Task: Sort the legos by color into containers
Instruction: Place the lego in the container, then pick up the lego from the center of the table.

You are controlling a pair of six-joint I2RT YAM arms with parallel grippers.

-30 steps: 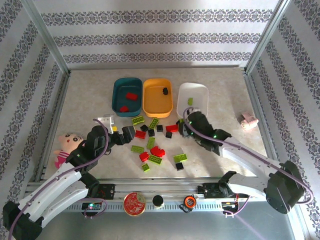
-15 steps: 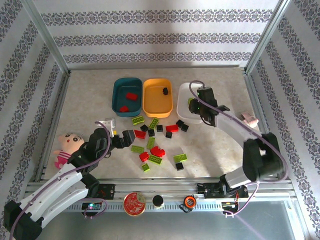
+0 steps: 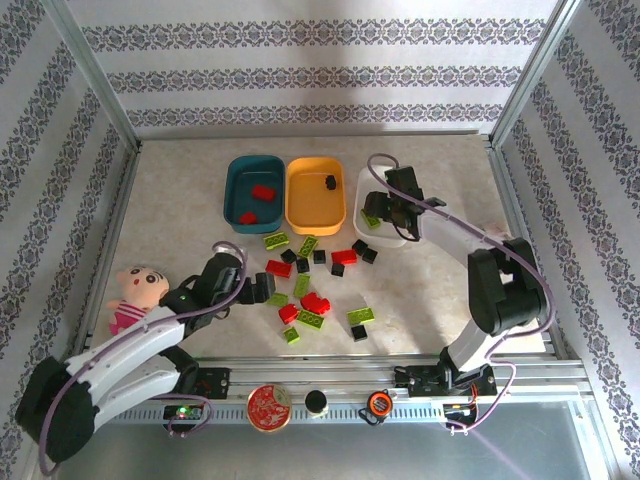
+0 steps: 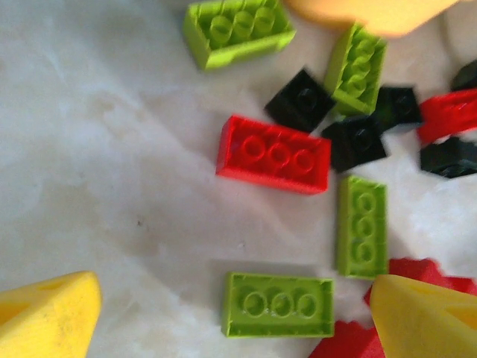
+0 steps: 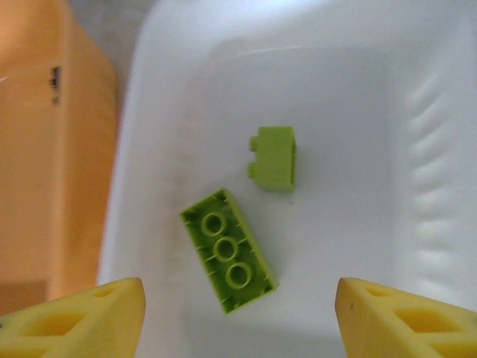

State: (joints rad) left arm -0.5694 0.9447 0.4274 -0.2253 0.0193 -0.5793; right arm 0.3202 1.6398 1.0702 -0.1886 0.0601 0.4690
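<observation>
Two lime legos [image 5: 229, 261] lay in the white tray [image 5: 417, 149] beneath the right gripper [image 5: 238, 317], its jaws apart and empty. The left gripper [image 4: 235, 321], spread wide, hovered over a lime oblong brick [image 4: 278, 304] crowded by red bricks [image 4: 339, 344]; closing might snag the wrong colour.

White shells are seen on the long links of the left arm [image 3: 120, 360] and the right arm [image 3: 455, 232], and black housings are picked out at every joint. A purple cable [image 3: 226, 245] is run along each arm (looped loose near the wrist). Yellow wedge-shaped fingers [image 4: 45, 317] are fitted to the left end effector [image 4: 235, 321], and the same yellow is worn by the right end effector [image 5: 238, 313].
</observation>
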